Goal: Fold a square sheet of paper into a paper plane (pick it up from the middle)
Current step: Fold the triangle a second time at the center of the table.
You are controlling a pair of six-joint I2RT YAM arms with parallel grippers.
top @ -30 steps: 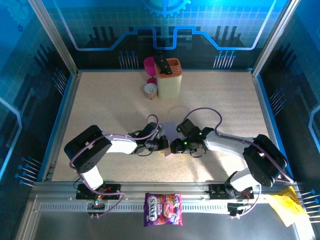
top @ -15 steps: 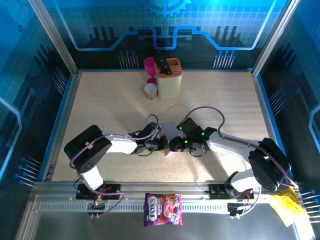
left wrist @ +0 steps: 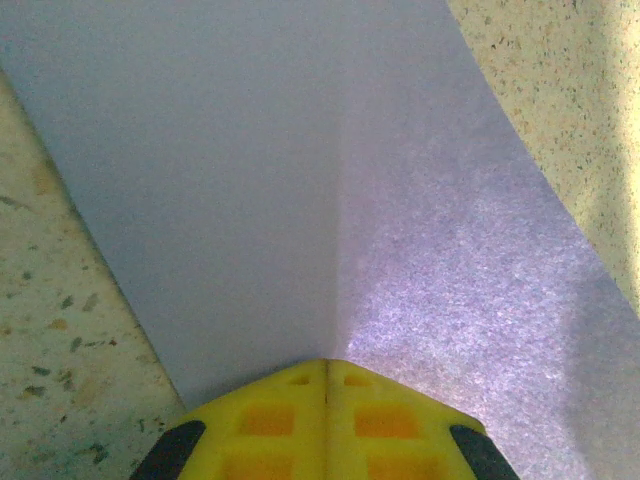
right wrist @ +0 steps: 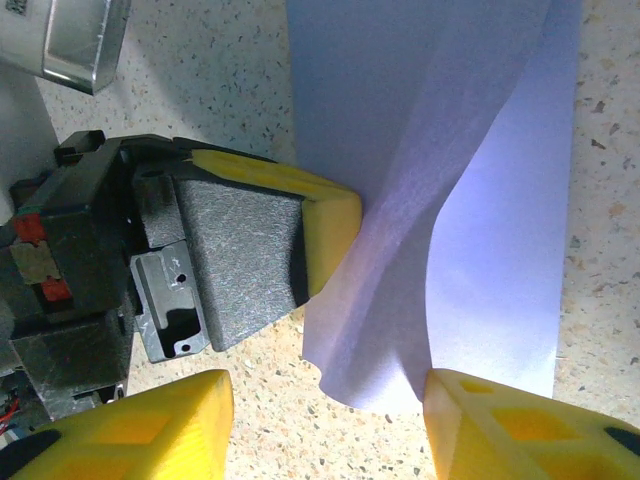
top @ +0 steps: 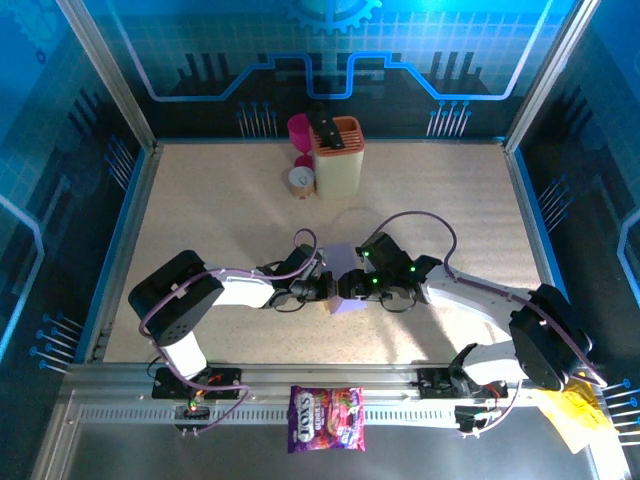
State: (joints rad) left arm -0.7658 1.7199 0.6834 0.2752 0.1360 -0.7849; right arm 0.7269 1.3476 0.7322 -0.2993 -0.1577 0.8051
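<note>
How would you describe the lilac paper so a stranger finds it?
On the speckled table, look near the middle, where the left gripper and right gripper meet. The lilac paper sits there, pinched in the left gripper's shut jaws. It is plain, unlike the printed sweets bag on the front rail.

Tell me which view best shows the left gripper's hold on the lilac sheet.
Right wrist: the left gripper appears side-on, shut on the lilac sheet. Left wrist shows closed fingertips against the sheet; top external shows it tiny.
</note>
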